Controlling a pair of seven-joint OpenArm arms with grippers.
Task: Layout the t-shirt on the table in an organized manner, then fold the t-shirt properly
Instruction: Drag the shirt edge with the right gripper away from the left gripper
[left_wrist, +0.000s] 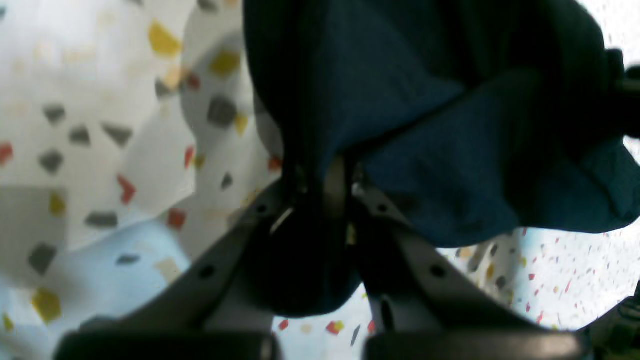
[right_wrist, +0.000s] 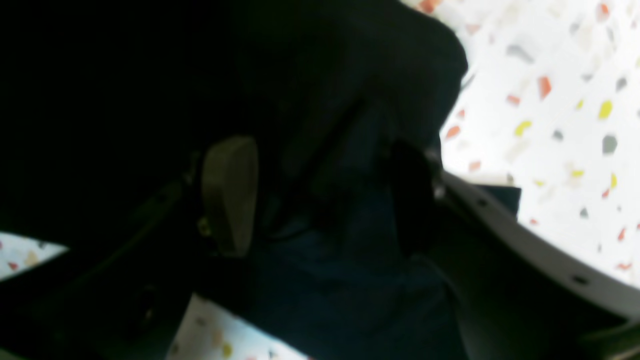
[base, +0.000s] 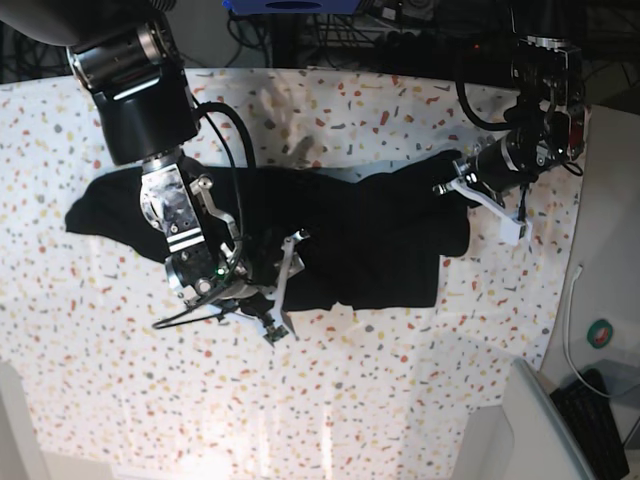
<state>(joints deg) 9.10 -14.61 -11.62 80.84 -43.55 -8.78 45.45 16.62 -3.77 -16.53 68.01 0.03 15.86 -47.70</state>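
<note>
Black t-shirt (base: 370, 235) sprawls across the speckled table (base: 420, 400).

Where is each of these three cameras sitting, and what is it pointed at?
Left wrist: rides the arm, looking past its shut left end effector pinching the t-shirt.
Right wrist: likewise, at the open right end effector over black cloth.
Base: overhead, facing down on both arms and the table.
All three share the t-shirt.

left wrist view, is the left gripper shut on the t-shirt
Yes, the left gripper has its jaws pinched together on a bunch of the t-shirt, which hangs from it above the table.
</note>
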